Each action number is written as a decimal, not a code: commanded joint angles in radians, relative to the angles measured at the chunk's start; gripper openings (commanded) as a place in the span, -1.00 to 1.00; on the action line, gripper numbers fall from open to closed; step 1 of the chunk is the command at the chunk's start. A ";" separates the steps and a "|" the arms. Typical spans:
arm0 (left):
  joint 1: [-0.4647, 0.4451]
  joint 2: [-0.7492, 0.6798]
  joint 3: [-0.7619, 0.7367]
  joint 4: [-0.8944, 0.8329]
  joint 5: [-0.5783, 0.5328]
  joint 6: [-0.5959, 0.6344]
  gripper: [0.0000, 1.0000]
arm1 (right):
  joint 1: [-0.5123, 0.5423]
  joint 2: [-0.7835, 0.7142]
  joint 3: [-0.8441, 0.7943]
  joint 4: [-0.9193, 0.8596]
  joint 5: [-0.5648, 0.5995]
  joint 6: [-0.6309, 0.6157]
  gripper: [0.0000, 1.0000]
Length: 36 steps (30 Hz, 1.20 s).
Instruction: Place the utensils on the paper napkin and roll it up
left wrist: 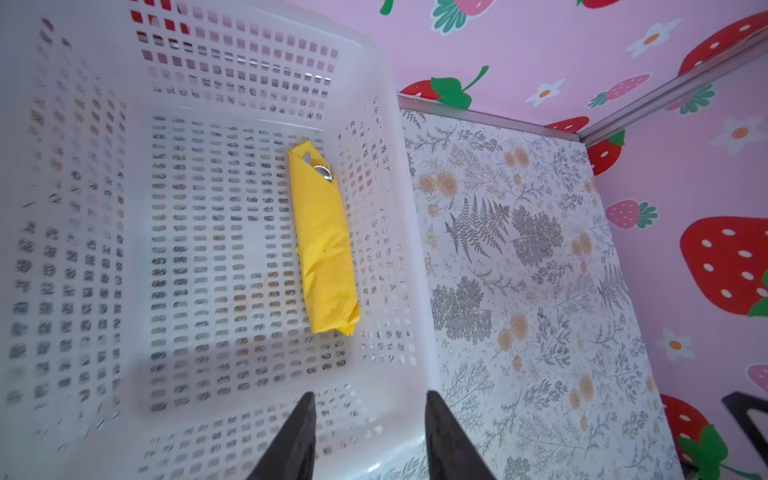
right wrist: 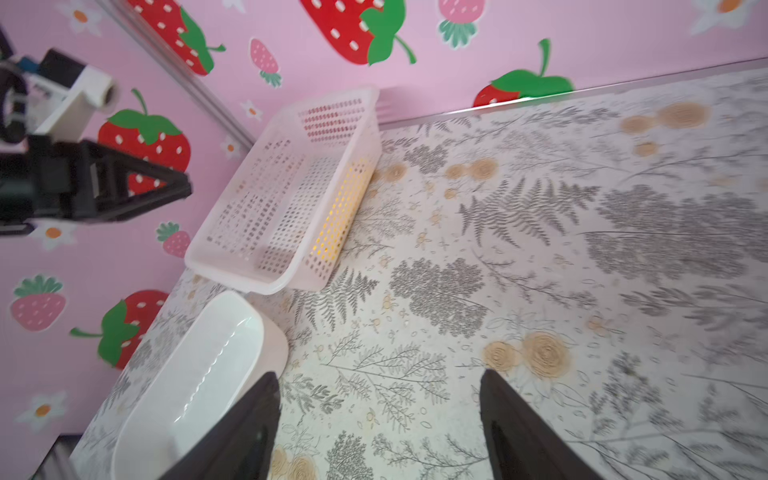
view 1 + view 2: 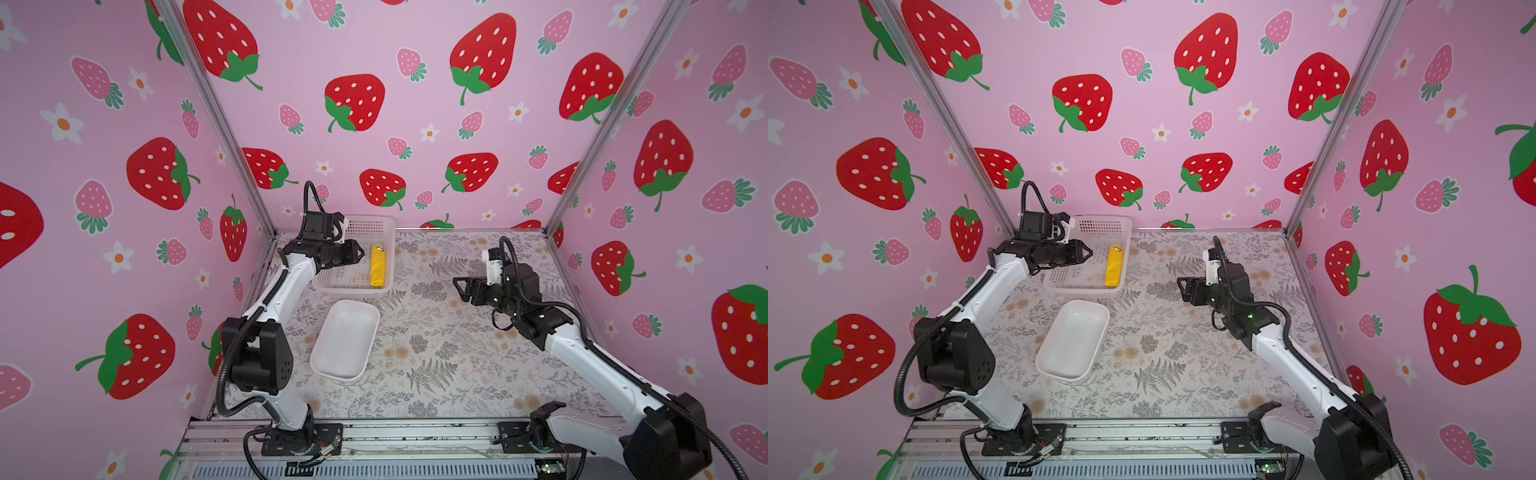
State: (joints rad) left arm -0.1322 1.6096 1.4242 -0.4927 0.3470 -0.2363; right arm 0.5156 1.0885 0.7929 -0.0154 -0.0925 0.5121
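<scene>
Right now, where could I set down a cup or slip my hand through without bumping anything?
Widest bare patch: the floral table between the white tray and the right hand, up to the back wall. The tray is empty too. Crowded at back left: the mesh basket holds the rolled yellow napkin, left hand above it.
</scene>
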 commanded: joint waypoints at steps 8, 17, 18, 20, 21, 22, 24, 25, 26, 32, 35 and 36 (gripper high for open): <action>0.008 -0.550 -0.519 0.209 -0.338 -0.043 0.29 | -0.008 -0.330 -0.291 0.082 0.705 -0.169 0.76; 0.016 -0.828 -0.771 0.242 -0.669 -0.125 0.92 | -0.089 -0.262 -0.671 0.719 0.856 -0.492 0.71; 0.019 -0.839 -0.791 0.263 -0.697 -0.133 0.92 | -0.113 -0.222 -0.678 0.742 0.834 -0.485 0.72; 0.021 -0.852 -0.829 0.294 -0.755 -0.139 0.93 | -0.151 -0.103 -0.673 0.775 0.795 -0.454 0.74; 0.021 -0.852 -0.844 0.309 -0.773 -0.128 0.93 | -0.163 -0.060 -0.672 0.799 0.780 -0.446 0.75; 0.022 -0.849 -0.864 0.327 -0.807 -0.118 0.93 | -0.173 -0.014 -0.667 0.844 0.767 -0.452 0.77; 0.025 -0.837 -0.895 0.357 -0.863 -0.107 0.94 | -0.183 0.045 -0.640 0.874 0.736 -0.464 0.78; 0.033 -0.824 -0.908 0.381 -0.870 -0.098 0.95 | -0.190 0.071 -0.639 0.921 0.706 -0.479 0.78; 0.042 -0.809 -0.918 0.411 -0.839 -0.063 0.95 | -0.202 0.096 -0.644 0.981 0.649 -0.503 0.78; 0.081 -0.651 -0.941 0.552 -0.788 0.066 0.98 | -0.311 0.288 -0.603 1.218 0.397 -0.547 0.77; 0.089 -0.578 -0.967 0.672 -0.759 0.072 0.98 | -0.343 0.393 -0.596 1.315 0.292 -0.550 0.77; 0.089 -0.558 -0.976 0.714 -0.746 0.081 0.98 | -0.352 0.437 -0.609 1.373 0.275 -0.546 0.77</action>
State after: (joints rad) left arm -0.0509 1.0145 0.4706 0.0616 -0.4194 -0.2024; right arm 0.1856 1.4521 0.1825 1.1683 0.3161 -0.0059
